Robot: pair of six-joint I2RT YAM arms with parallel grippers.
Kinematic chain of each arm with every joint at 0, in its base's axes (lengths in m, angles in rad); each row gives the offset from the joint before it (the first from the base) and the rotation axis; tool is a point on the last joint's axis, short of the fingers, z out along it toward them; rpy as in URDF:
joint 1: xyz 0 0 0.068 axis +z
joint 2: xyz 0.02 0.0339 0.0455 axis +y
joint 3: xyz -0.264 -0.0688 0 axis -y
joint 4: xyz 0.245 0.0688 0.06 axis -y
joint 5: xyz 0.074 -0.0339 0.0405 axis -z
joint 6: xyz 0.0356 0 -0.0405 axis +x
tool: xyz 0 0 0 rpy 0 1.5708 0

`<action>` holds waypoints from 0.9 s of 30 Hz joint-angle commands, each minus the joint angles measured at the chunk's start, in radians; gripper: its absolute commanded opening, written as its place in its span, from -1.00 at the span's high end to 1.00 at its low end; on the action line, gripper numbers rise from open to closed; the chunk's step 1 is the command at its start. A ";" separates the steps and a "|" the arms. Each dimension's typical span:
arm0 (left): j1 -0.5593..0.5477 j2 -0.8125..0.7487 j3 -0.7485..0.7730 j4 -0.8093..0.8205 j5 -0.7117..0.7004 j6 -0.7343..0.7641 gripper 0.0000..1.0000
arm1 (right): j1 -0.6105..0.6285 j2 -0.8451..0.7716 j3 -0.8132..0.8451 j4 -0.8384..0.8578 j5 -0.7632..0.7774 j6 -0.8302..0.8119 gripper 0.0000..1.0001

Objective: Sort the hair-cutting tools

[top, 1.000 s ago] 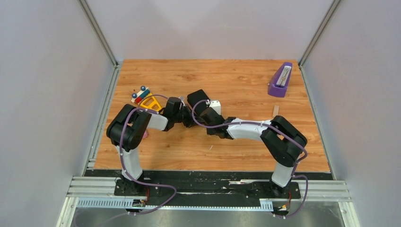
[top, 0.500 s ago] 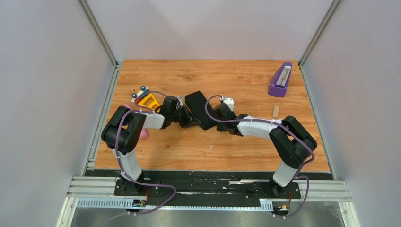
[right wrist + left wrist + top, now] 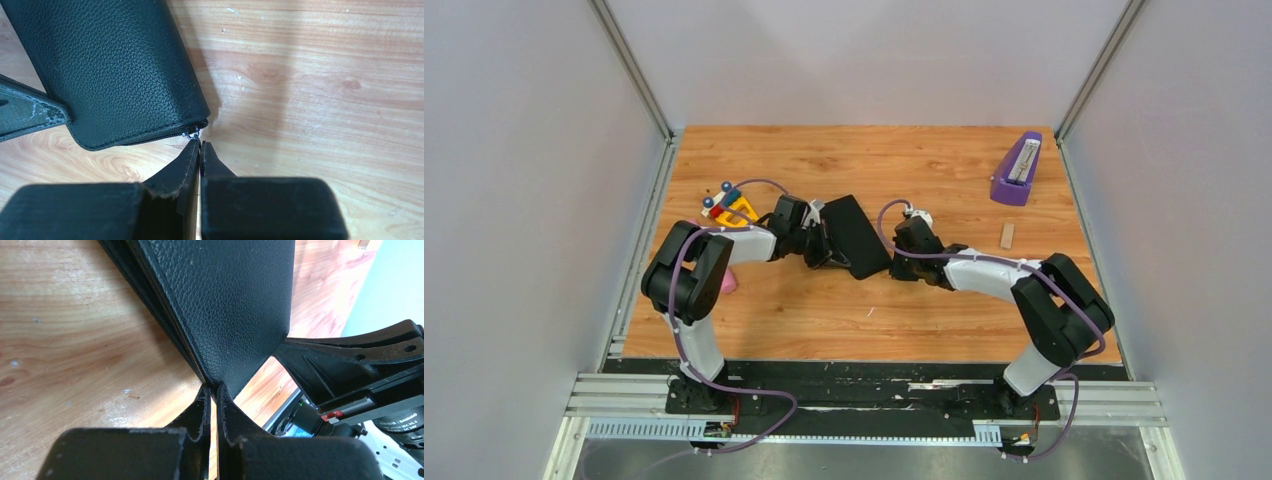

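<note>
The combs and scissors are out of view. A black zip case (image 3: 856, 235) lies on the wooden table between my two grippers. My left gripper (image 3: 824, 247) is shut on the case's left edge; in the left wrist view its tips (image 3: 212, 386) pinch a corner of the leather case (image 3: 225, 305). My right gripper (image 3: 894, 262) is at the case's near right corner. In the right wrist view its tips (image 3: 200, 144) are shut on the small metal zipper pull (image 3: 193, 132) of the case (image 3: 110, 70).
A yellow toy with coloured pieces (image 3: 732, 208) sits just left of the left gripper. A pink tube (image 3: 727, 283) lies by the left arm. A purple box-like object (image 3: 1016, 168) stands at the far right, and a small wooden block (image 3: 1007, 235) lies near it.
The right gripper has moved right, from over the case to its right corner. The case now shows mostly and has turned. The left gripper has barely moved.
</note>
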 commanded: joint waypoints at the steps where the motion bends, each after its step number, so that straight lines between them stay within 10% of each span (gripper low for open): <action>1: 0.035 0.006 -0.007 -0.200 -0.117 0.152 1.00 | -0.085 -0.071 -0.047 -0.167 0.255 -0.012 1.00; 16: 0.035 -0.045 0.011 -0.283 -0.213 0.195 1.00 | -0.105 -0.209 -0.093 -0.141 0.052 -0.078 0.93; 24: 0.036 -0.208 -0.020 -0.237 -0.273 0.152 -0.24 | -0.094 -0.356 -0.108 -0.181 0.068 -0.064 0.52; 27: 0.036 -0.298 -0.008 -0.272 -0.356 0.187 -0.78 | -0.096 -0.420 -0.093 -0.219 0.169 -0.066 0.02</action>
